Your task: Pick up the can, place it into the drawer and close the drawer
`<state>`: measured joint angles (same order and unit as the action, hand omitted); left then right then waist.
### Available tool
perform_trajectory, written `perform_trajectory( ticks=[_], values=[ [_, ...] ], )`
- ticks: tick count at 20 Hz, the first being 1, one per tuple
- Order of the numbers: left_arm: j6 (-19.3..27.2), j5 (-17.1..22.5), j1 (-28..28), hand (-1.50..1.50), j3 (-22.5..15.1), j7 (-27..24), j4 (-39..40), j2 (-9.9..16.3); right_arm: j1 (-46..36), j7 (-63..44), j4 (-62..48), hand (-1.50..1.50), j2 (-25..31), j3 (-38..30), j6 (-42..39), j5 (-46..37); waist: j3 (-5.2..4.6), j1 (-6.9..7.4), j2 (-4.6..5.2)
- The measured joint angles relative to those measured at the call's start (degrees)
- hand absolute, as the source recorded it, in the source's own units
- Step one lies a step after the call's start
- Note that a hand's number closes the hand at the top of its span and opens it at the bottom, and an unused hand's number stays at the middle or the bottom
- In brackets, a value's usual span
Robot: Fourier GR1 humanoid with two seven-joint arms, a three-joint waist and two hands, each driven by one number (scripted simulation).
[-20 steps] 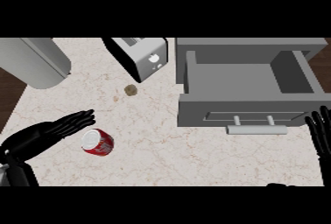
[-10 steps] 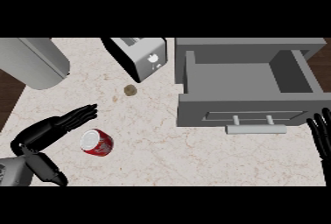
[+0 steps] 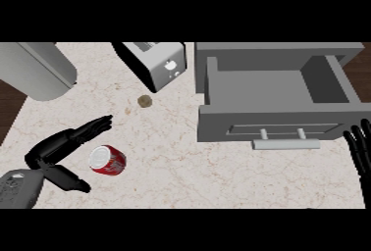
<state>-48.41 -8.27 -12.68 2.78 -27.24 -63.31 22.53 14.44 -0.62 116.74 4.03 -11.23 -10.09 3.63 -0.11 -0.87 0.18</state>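
— While the drawer [image 3: 279, 98] stands pulled out at the upper right of the counter [image 3: 188, 166], where does the can [image 3: 107, 160] stand?

— It stands upright on the marble top at the lower left, red with a pale end facing up, well apart from the drawer.

— And the left hand [image 3: 62, 147]?

— It is spread around the can without holding it. The fingers [image 3: 92, 128] run straight, up and to the right, just above the can; the thumb [image 3: 66, 179] sticks out below and to the left of it. Whether either touches the can cannot be told.

— What of the right hand [image 3: 359, 149]?

— It rests at the right edge, below the drawer's corner, fingers straight and pointing up, holding nothing.

— Anything else on the counter?

— A toaster [image 3: 159, 62] sits just left of the drawer, a small brown round thing [image 3: 144, 101] lies below it, and a large grey cylinder [image 3: 33, 68] fills the upper left corner.
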Motion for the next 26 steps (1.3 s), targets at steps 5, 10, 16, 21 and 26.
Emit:
perform_trajectory(
  ticks=[5, 10, 16, 21, 26],
  values=[
    [3.79, -2.33, -0.98, -1.5, -3.19, -6.22, 6.18, 2.5, -0.67, 0.2, -0.24, -1.5, -1.14, 1.14, 1.04, -1.62, -0.02, -0.07, 0.08],
    [7.52, -3.84, -3.89, -1.5, -6.04, -11.09, 13.38, 3.51, -2.06, -0.55, -0.41, -1.5, -0.71, 0.63, 1.05, -1.14, -0.04, -0.35, 0.18],
    [11.25, -5.36, -6.66, -1.5, -9.37, -15.27, 21.16, 3.0, -1.65, -1.2, 0.33, -1.5, -0.44, 0.34, 0.64, -0.79, -0.05, -0.58, 0.21],
    [13.86, -6.66, -8.54, -1.5, -11.85, -18.74, 26.86, 2.27, -1.5, -2.32, 1.88, -1.5, -0.61, 0.44, 0.7, -0.43, -0.06, -0.64, 0.22],
    [14.69, -6.52, -11.26, -1.5, -13.28, -20.03, 30.38, 1.46, -1.26, -2.14, 2.17, -1.5, -0.96, 0.8, 0.58, -0.62, -0.02, -0.53, 0.18]
  ],
)
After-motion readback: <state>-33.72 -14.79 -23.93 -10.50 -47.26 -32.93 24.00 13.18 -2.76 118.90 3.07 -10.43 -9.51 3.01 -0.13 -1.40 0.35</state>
